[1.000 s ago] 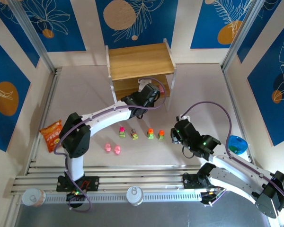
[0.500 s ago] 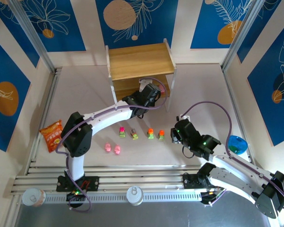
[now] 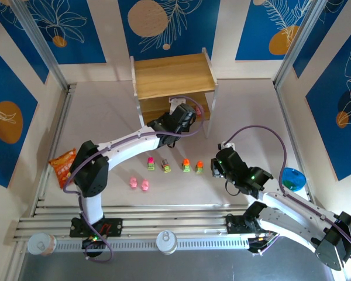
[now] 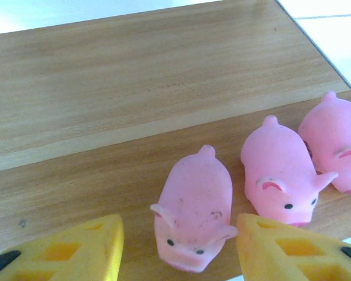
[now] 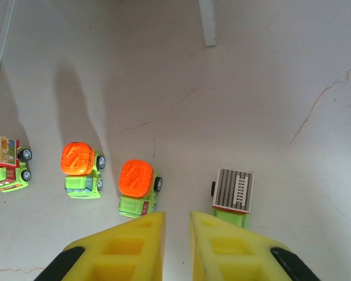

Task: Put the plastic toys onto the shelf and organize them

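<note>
An orange snack bag point(image 3: 63, 166) lies at the left edge of the table point(image 3: 105, 111); a blue bowl point(image 3: 293, 178) sits well apart, far right; blue leaf-patterned wall panels point(image 3: 164, 23) stand around.

Pink pigs point(image 4: 278, 170), lt wood shelf point(image 4: 105, 88)

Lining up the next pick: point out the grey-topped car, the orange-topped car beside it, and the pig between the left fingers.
grey-topped car point(image 5: 233, 189), right wrist view, on its grey roof.
orange-topped car point(image 5: 137, 178), right wrist view, on its orange top.
pig point(image 4: 194, 199), left wrist view, on its back.
</note>
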Robot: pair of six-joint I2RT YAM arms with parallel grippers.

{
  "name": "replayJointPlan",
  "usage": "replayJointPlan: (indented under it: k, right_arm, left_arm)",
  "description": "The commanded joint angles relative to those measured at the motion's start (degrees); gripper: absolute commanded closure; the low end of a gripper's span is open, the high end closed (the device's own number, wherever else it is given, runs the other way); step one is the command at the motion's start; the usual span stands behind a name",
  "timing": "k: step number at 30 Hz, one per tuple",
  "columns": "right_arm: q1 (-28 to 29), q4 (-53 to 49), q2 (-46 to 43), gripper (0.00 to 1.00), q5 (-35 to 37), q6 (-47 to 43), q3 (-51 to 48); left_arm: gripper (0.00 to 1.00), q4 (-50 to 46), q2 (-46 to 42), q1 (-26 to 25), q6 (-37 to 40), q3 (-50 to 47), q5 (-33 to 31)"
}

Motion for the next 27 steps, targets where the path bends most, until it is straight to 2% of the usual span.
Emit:
replayJointPlan:
  k: [1, 9, 18, 27]
  right_arm:
    - [-0.3, 0.4, -0.5, 0.81, -0.8, -0.8, -0.6]
    - [-0.3, 0.3, -0.5, 0.81, -0.8, -0.7, -0.6]
    - [-0.3, 0.3, -0.6, 0.81, -0.7, -0.7, -0.6]
    - [0.6, 0.8, -2.0, 0.78, -1.1, -1.5, -1.1]
  left_arm:
    - [0.45, 0.0, -3.0, -0.4, -0.6, -0.8, -0.9]
    - [0.45, -0.1, -6.6, -1.8, -0.7, -4.8, -0.6]
    - [0.44, 0.9, -13.5, -5.9, -0.7, -13.2, -0.9]
    - [0.44, -0.4, -21.8, -11.4, -1.0, -22.8, -5.5]
